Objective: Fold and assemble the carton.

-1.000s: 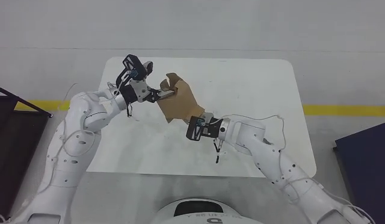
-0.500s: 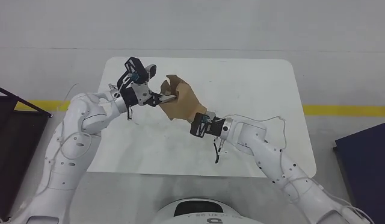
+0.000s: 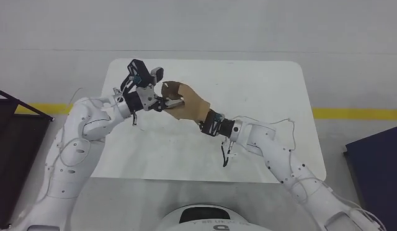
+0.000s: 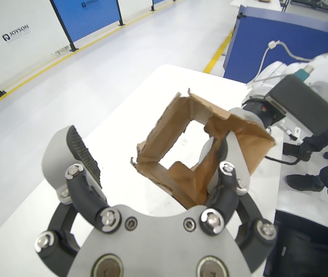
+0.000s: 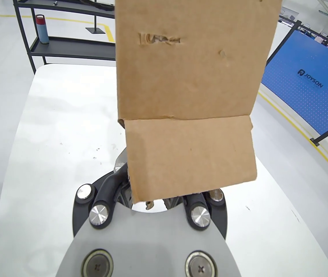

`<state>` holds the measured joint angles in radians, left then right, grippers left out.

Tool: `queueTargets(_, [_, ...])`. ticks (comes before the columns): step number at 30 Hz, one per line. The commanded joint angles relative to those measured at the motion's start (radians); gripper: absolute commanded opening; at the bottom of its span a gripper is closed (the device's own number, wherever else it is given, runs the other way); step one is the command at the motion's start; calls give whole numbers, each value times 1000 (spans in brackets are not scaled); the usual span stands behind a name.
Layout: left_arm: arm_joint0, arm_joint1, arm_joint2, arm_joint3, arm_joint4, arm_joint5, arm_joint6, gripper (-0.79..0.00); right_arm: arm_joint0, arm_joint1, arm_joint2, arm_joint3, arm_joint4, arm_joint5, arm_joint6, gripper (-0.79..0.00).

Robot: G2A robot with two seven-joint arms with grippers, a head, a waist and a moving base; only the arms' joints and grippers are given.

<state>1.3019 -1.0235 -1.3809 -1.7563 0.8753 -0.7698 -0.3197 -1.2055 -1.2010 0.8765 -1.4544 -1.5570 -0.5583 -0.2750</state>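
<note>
Carton [image 3: 186,104]: open sleeve, held above the desk [image 3: 267,94]. Right jaws are clamped on one end; left jaws are spread wide at its mouth. Step judged: squaring. Next: a wall to be gripped.

The top camera looks down from high above the white rounded table [image 3: 267,88]. Each wrist camera rides its arm, close to the brown cardboard carton [image 3: 192,107] all three see.

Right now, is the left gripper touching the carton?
Touching. Left wrist view: one finger of the left gripper presses against the carton wall; the other stands clear.
</note>
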Motion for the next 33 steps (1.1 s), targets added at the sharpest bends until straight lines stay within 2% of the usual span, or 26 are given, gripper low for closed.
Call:
queueTargets(1, [6,1,-20,-4,-36,3,31,0,6,1,-2,6,-15,-10,-14,-785])
queueTargets(7, [37,4,-101,26,-171,15,129,0,27,7,-9,8,-96,-50,-61,-785])
queueTargets(12, [57,5,-131,87,-259,54,140,0,24,25,21,-48,-176,-84,-79,-785])
queueTargets(19, [59,5,-125,151,-314,45,113,0,8,55,72,-124,-252,-169,-117,-785])
queueTargets(33, [59,5,-125,151,-314,45,113,0,5,55,64,-134,-269,-164,-102,-785])
